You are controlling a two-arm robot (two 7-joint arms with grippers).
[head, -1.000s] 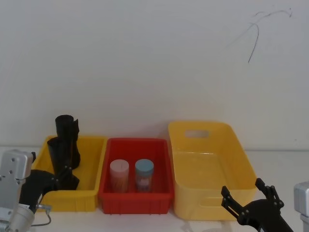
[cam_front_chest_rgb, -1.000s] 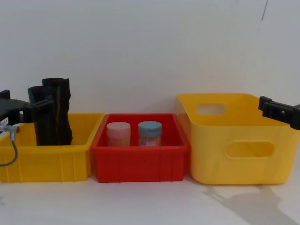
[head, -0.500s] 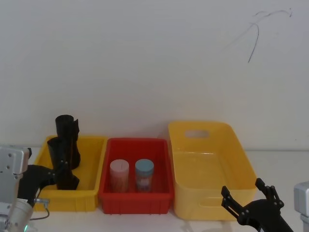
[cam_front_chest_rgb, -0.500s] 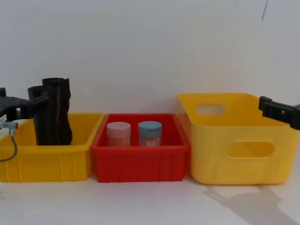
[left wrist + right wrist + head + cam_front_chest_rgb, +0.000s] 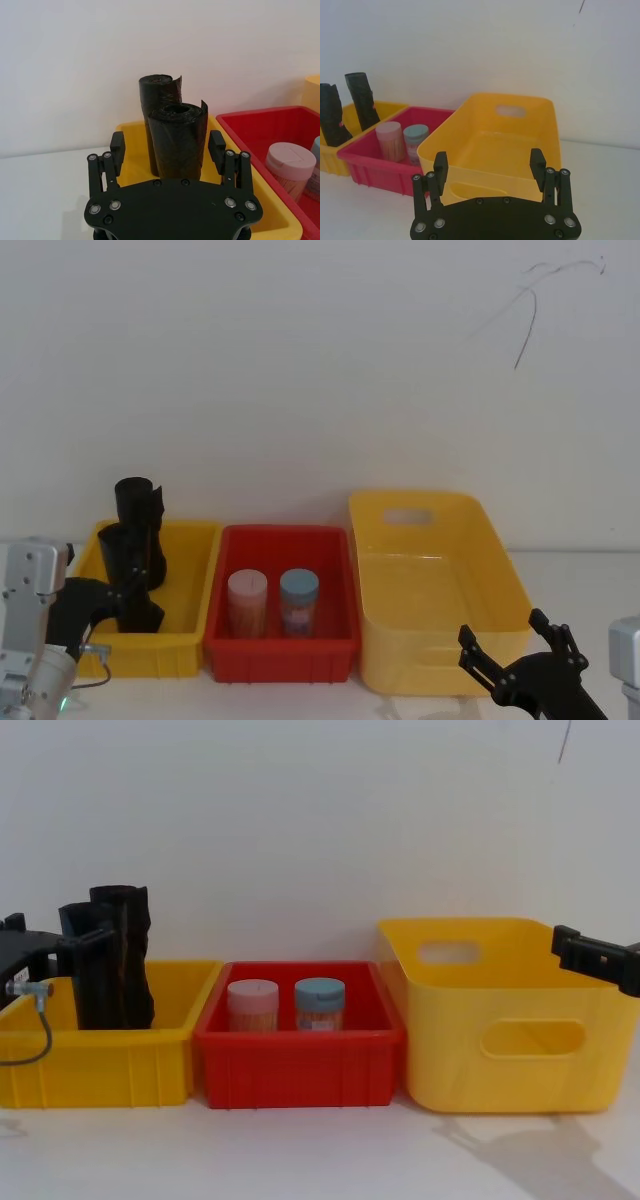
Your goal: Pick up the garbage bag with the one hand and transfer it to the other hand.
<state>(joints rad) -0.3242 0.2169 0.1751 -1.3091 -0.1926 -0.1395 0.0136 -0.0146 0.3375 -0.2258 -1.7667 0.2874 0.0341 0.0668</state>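
Note:
Two black garbage bag rolls stand upright in the left yellow bin (image 5: 185, 640). The nearer garbage bag (image 5: 122, 558) (image 5: 178, 137) (image 5: 92, 975) has a second roll (image 5: 138, 508) (image 5: 157, 97) right behind it. My left gripper (image 5: 128, 592) (image 5: 167, 145) (image 5: 88, 942) is open at the nearer roll, with a finger to each side in the left wrist view. I cannot tell whether the roll is between the fingers or just ahead of them. My right gripper (image 5: 515, 652) (image 5: 489, 162) (image 5: 595, 958) hangs open and empty at the near edge of the large yellow basket.
A red bin (image 5: 280, 658) (image 5: 300, 1070) in the middle holds a pink-lidded jar (image 5: 247, 600) and a blue-lidded jar (image 5: 298, 598). The large yellow basket (image 5: 430, 670) (image 5: 485, 127) stands at the right. A white wall rises close behind the bins.
My left arm has shifted slightly at the yellow bin. The rolls and my right gripper have not moved.

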